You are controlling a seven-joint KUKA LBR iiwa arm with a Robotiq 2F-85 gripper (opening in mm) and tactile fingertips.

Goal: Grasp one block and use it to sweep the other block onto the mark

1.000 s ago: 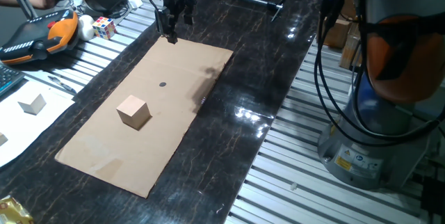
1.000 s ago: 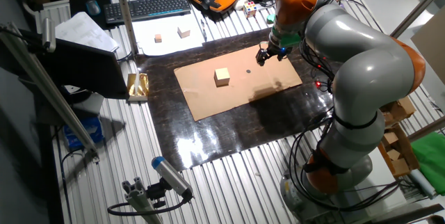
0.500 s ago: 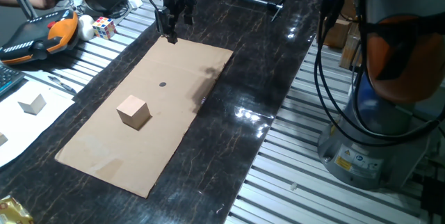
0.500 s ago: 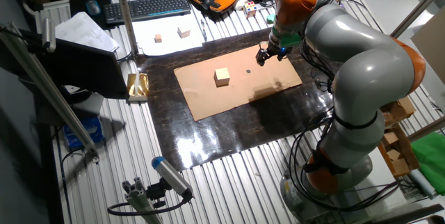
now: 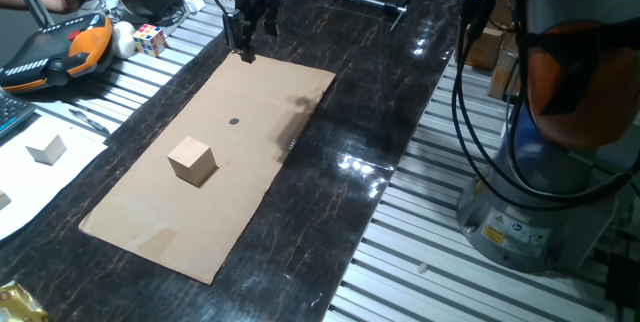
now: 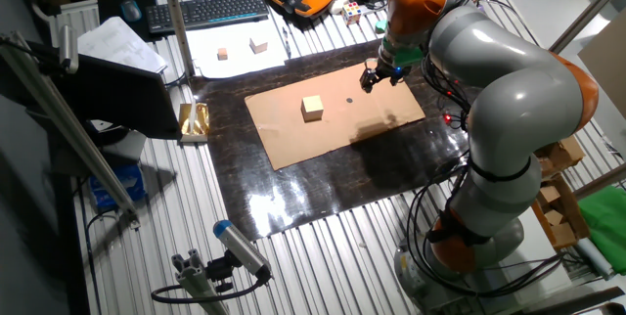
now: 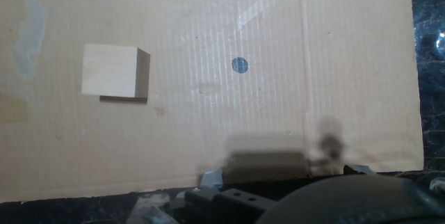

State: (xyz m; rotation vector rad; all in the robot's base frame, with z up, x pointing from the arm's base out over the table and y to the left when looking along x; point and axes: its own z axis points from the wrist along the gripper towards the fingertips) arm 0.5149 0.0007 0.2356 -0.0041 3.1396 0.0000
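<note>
Gripper [image 5: 245,50] hangs over the cardboard's [image 5: 150,212] far edge; it's open. Block [image 5: 192,160] sits near the mark [image 5: 234,121]. Looks light and hard, so I'd pinch two flat sides.

A small light-tan cube [image 5: 192,160] sits flat on the cardboard sheet [image 5: 150,217] — matte plain faces, edges slightly turned against the sheet's long sides in one fixed view. It stands alone, nothing touching it. The mark [image 5: 234,121] — a tiny dark grey round dot, much smaller than a cube face — lies on the same sheet, apart from the cube, to its right in the hand view.
</note>
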